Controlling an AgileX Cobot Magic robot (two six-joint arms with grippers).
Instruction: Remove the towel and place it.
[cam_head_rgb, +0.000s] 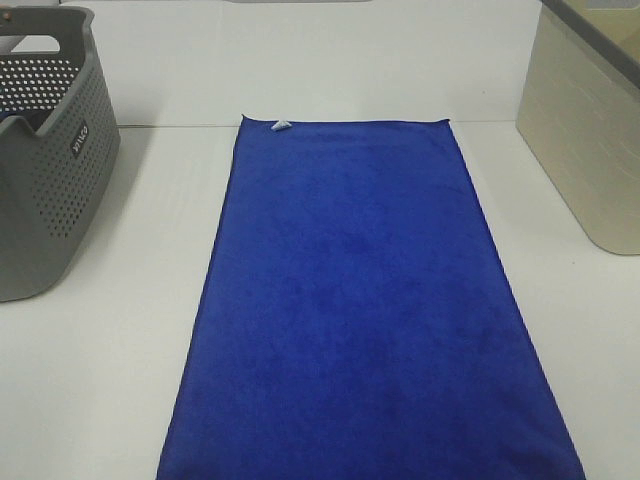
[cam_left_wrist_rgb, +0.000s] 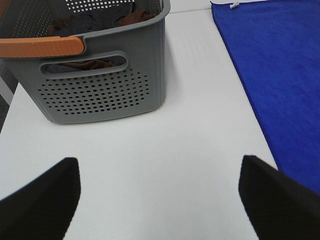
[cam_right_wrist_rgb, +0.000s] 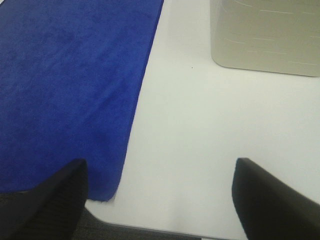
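Observation:
The royal-blue towel (cam_head_rgb: 360, 310) lies flat and spread out down the middle of the white table, its small white tag (cam_head_rgb: 280, 126) at the far left corner. Neither arm shows in the exterior high view. My left gripper (cam_left_wrist_rgb: 160, 200) is open above bare table, with the towel's edge (cam_left_wrist_rgb: 280, 75) to one side and nothing between its fingers. My right gripper (cam_right_wrist_rgb: 160, 200) is open too, hovering at the table's near edge beside the towel's near corner (cam_right_wrist_rgb: 65, 100), holding nothing.
A grey perforated basket (cam_head_rgb: 45, 160) with dark clothes inside and an orange handle (cam_left_wrist_rgb: 40, 47) stands at the left. A beige bin (cam_head_rgb: 590, 130) stands at the right. The table's near edge (cam_right_wrist_rgb: 150, 230) runs just under the right gripper.

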